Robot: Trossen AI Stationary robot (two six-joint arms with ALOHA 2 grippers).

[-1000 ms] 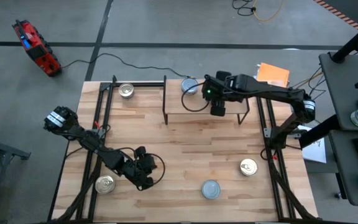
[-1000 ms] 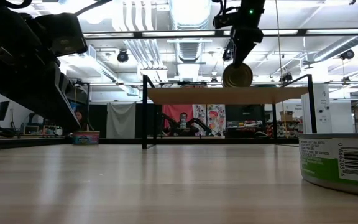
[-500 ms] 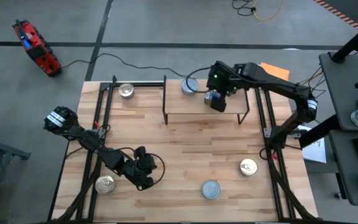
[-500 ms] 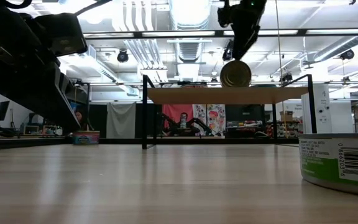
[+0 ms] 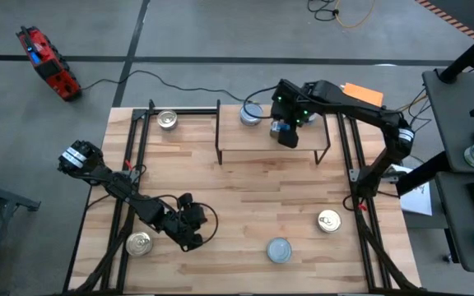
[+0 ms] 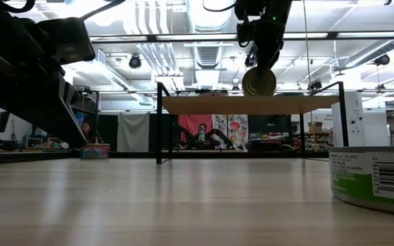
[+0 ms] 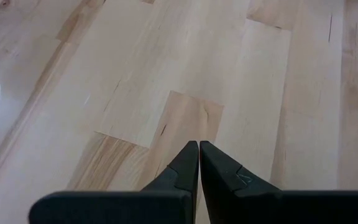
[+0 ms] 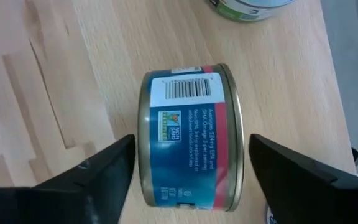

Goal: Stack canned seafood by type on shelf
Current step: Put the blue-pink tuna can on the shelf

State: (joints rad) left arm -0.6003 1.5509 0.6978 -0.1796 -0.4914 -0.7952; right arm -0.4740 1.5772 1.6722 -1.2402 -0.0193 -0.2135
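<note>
The shelf (image 5: 249, 138) stands at the table's far middle. On it a blue-labelled can (image 8: 191, 146) lies on its side, resting on its curved wall; in the low view its round end (image 6: 259, 80) faces me. My right gripper (image 5: 285, 133) hangs over it, open, one finger beside each flat end with a narrow gap. A pale-blue-topped can (image 5: 251, 113) stands upright on the shelf's far left. My left gripper (image 5: 189, 234) is shut, low over the table's near left, with nothing between its fingers (image 7: 198, 149).
Loose cans stand on the table: a silver one (image 5: 167, 120) at the far left, a gold one (image 5: 139, 243) by the left gripper, a pale blue one (image 5: 279, 250) near the front edge, a gold one (image 5: 329, 220) at the right. Black frame rails run along both sides.
My right gripper has stayed nearly in place over the shelf, but its wrist has turned. The can on its side has stayed where it was on the shelf top.
</note>
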